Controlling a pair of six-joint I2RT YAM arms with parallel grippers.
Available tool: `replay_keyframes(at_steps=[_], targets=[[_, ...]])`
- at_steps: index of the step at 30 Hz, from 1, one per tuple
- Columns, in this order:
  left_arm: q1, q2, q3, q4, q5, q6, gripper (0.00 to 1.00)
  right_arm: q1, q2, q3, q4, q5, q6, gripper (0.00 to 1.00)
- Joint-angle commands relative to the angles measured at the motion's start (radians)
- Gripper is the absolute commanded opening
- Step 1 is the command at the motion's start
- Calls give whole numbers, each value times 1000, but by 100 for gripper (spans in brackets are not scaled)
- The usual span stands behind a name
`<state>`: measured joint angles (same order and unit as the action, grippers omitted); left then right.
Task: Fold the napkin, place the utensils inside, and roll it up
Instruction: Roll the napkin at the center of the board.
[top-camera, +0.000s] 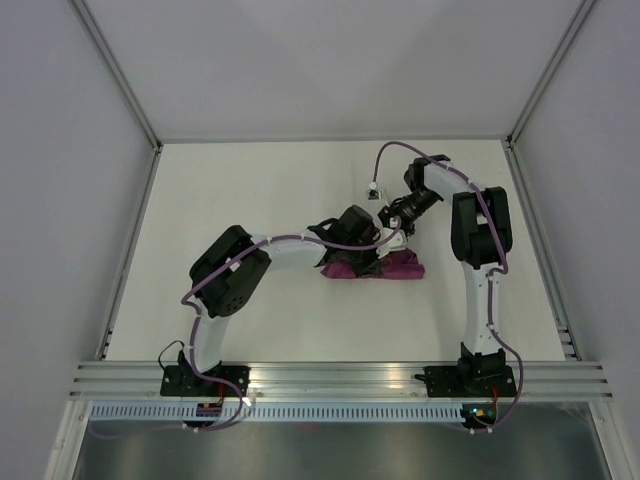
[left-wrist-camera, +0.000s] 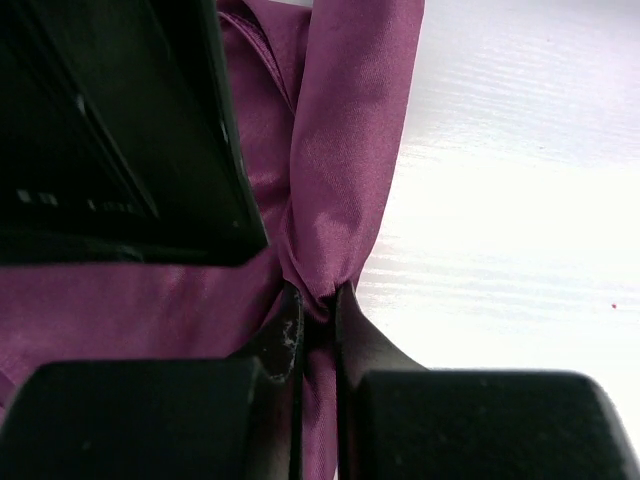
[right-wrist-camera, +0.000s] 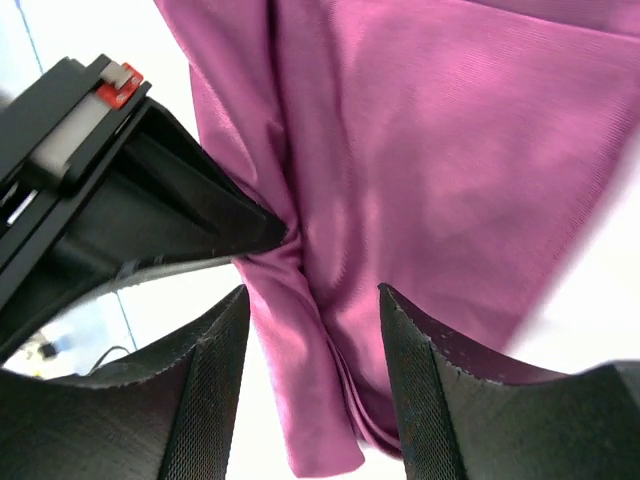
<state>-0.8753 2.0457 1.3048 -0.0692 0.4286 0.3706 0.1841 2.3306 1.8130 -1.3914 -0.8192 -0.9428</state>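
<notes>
Pinching the napkin (left-wrist-camera: 345, 150) between left fingers (left-wrist-camera: 284, 338); right fingers (right-wrist-camera: 210, 395) straddle it.

Plum-magenta napkin (top-camera: 402, 268), bunched into a low heap, on the white table (top-camera: 250, 190)

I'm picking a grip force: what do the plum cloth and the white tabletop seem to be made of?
The plum-magenta cloth napkin looks like thin woven fabric with a slight satin sheen; fine weave lines and soft folds show. The white table seems hard, smooth, faintly glossy; exact material unclear.
</notes>
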Motion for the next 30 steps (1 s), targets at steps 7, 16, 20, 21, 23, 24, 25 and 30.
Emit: replay_keyframes(at_steps=[7, 16, 20, 21, 23, 24, 25, 30], targets=[[93, 179, 103, -299, 311, -87, 2, -83, -305, -231, 387, -14, 128, 61], [156, 266, 224, -440, 447, -128, 2, -72, -669, -650, 779, 70, 119, 65], [174, 294, 249, -460, 489, -150, 2, -9, -786, -849, 908, 136, 98, 66], [176, 300, 257, -462, 493, -157, 2, 4, -809, -882, 943, 155, 102, 66], [177, 315, 264, -463, 504, -171, 2, 49, -867, -964, 1015, 192, 108, 67], [177, 320, 274, -463, 504, -180, 2, 66, -884, -987, 1055, 204, 114, 68], [179, 330, 278, -468, 507, -186, 2, 98, -908, -1020, 1066, 230, 116, 68], [180, 355, 307, -475, 513, -208, 2, 182, -935, -1080, 1097, 276, 104, 69]])
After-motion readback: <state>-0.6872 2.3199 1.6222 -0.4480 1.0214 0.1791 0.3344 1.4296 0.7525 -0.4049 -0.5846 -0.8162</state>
